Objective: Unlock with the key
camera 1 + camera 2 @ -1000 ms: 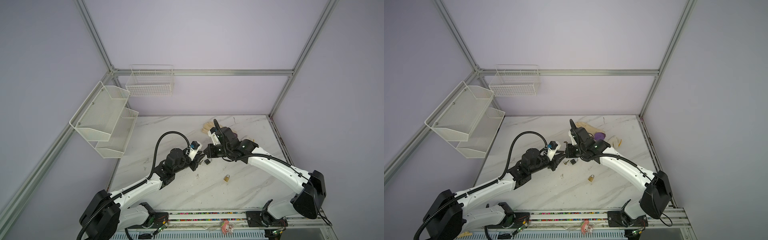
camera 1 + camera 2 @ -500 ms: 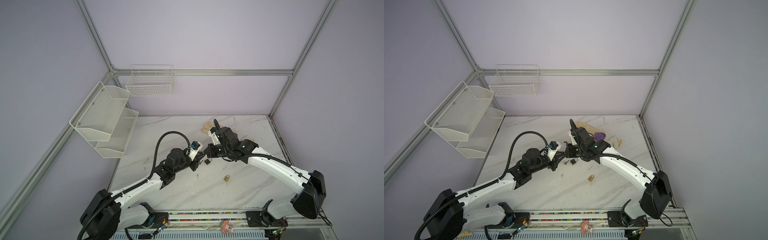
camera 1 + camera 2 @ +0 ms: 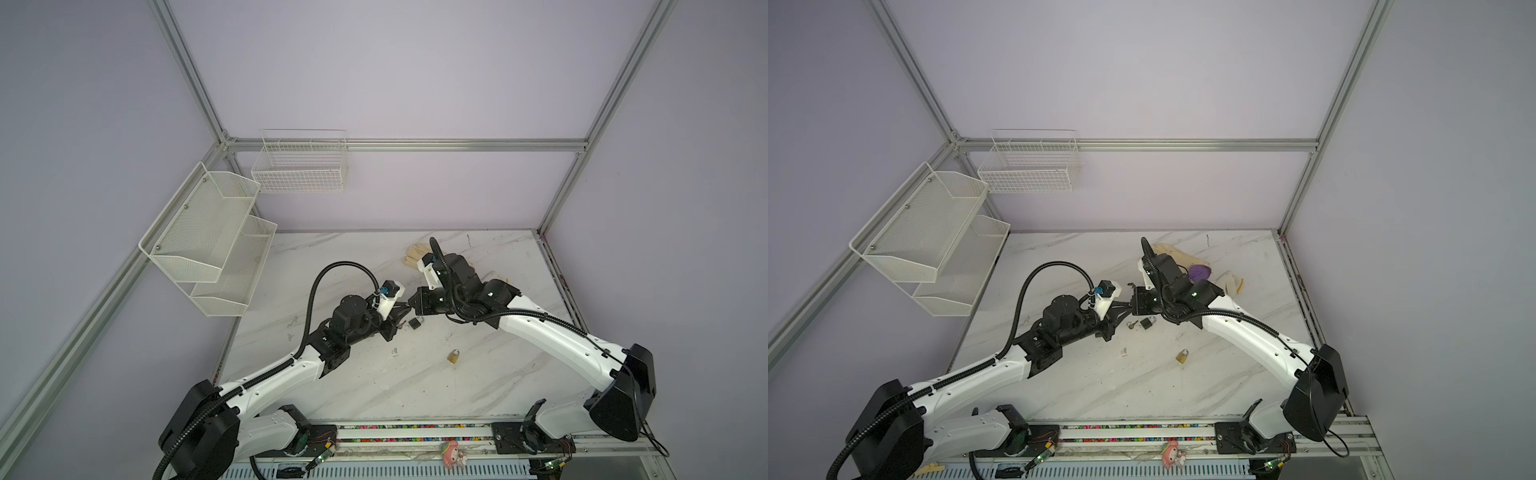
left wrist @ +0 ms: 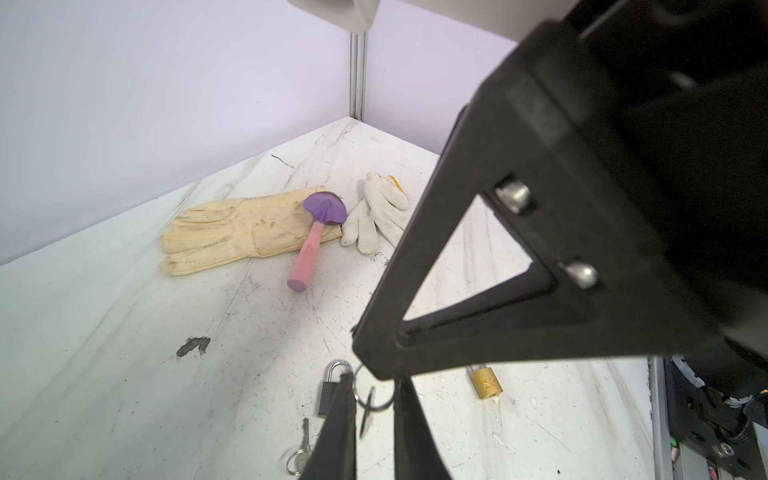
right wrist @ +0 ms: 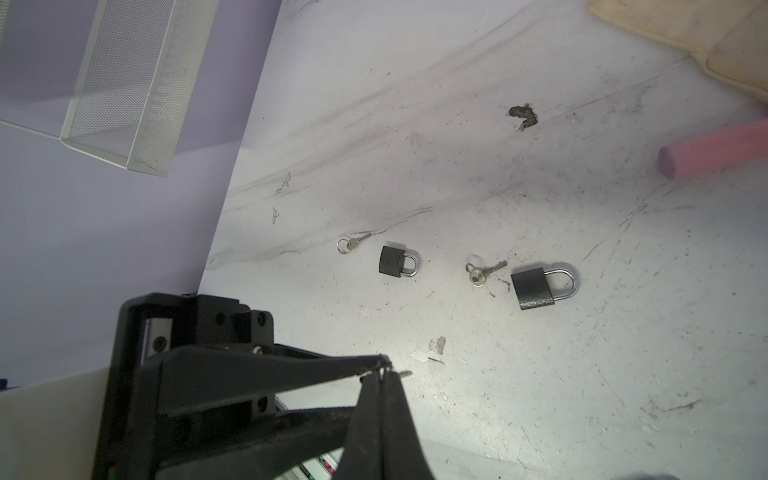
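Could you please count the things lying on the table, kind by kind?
Padlocks: 3 (large black padlock, small black padlock, brass padlock)
Keys: 2
Gloves: 2 (yellow glove, white glove)
Trowel: 1
Total: 8

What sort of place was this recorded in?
Probably a robot lab test cell: aluminium frame, plain lilac walls, a scuffed marble-pattern table, and two arms mounted along its front rail.

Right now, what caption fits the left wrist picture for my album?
Key ring dangling at the right gripper's tip; black padlock, brass padlock and trowel lie on the table.
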You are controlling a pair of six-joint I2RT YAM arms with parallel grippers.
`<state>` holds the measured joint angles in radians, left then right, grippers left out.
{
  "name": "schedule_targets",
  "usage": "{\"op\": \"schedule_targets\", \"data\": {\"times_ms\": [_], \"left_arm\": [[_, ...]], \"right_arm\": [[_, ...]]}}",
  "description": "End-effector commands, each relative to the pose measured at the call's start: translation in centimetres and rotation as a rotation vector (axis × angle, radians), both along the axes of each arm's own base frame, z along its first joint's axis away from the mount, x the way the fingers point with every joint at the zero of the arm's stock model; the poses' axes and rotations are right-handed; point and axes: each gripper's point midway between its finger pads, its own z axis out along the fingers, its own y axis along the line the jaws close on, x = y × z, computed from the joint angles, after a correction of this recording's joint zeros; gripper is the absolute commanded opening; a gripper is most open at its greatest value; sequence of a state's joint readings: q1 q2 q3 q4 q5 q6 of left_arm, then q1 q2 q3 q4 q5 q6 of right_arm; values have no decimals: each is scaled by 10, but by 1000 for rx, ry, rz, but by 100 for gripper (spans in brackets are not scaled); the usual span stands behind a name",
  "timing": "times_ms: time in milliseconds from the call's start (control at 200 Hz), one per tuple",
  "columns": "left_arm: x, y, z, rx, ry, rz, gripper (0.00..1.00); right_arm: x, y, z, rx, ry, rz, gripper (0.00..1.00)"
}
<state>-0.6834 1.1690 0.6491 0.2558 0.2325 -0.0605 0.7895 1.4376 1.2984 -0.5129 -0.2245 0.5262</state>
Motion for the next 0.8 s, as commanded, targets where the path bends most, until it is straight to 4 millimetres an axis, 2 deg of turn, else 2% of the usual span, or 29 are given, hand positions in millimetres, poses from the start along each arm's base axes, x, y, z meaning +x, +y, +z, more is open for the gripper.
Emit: {"op": "schedule_targets", "data": {"times_ms": [0, 175, 370, 425, 640, 795], "left_arm": [[6, -2, 55, -88, -95, 15, 3], [5, 2, 59, -85, -111, 23, 25], [6, 9, 56, -82, -126, 58, 36], [5, 11, 56, -87, -131, 63, 42], [-1, 18, 54, -130, -166, 73, 50], [-2, 12, 51, -115, -151, 43, 51]], "right_arm": [[1, -7, 10, 3, -35, -7, 0], [-1, -5, 17, 21, -46, 7, 0], [-1, -4, 26, 44, -52, 8, 0], [-1, -3, 28, 53, -49, 10, 0], [-2, -3, 43, 98, -44, 5, 0], [-1, -4, 50, 116, -39, -5, 0]]}}
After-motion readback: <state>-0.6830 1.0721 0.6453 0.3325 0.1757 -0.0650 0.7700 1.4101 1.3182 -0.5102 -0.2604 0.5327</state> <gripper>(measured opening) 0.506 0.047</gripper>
